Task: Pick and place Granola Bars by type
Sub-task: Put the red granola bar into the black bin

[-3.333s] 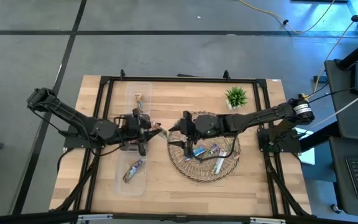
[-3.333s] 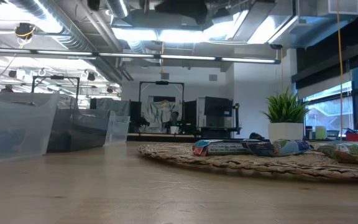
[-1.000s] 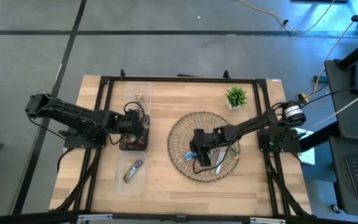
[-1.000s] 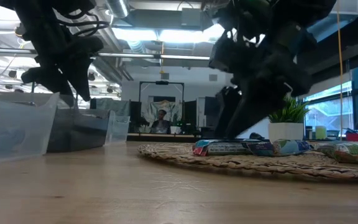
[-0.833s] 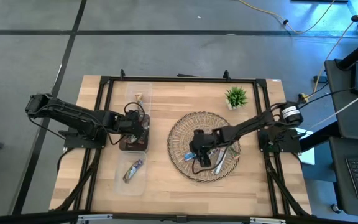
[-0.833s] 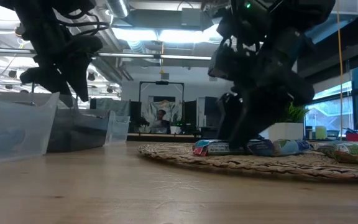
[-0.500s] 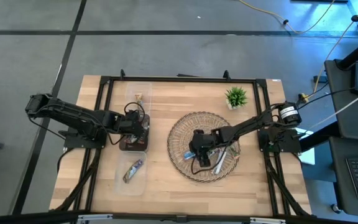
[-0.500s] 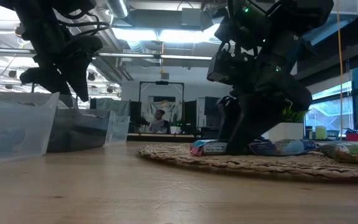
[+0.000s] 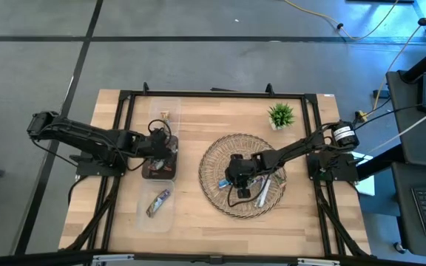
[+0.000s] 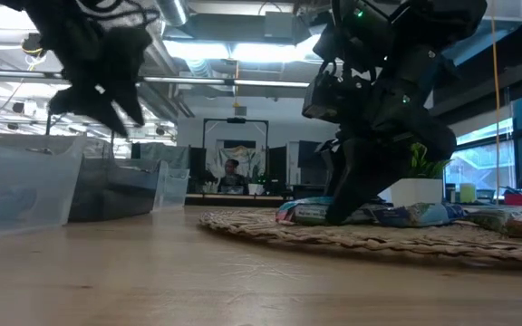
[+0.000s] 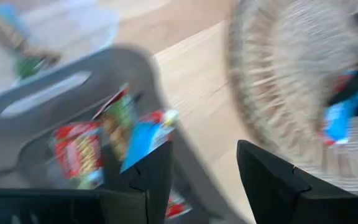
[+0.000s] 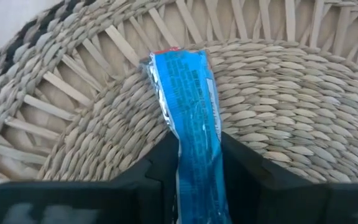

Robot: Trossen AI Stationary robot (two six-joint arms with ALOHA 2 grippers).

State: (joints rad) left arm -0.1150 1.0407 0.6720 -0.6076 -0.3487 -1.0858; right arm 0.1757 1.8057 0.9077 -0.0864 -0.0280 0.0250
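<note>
Front tray: clear plastic oblong tray (image 9: 157,205), one purple foil-wrapped bar (image 9: 157,202).
Right gripper (image 12: 194,163): clamped on bright blue foil-wrapped bar (image 12: 191,112), over round woven wicker basket (image 9: 214,152) with other bars.
Left gripper (image 9: 170,147): fingers apart, empty, above dark tray (image 11: 73,106) of red-green bars.
Surface: light wooden surface (image 9: 198,118).

Blue granola bar (image 12: 193,118) between end effector (image 12: 199,167) fingers

Right end effector (image 12: 197,163) is down at the table's centre, fingers clamped; left end effector (image 11: 201,165) hovers at nine o'clock, fingers apart.
</note>
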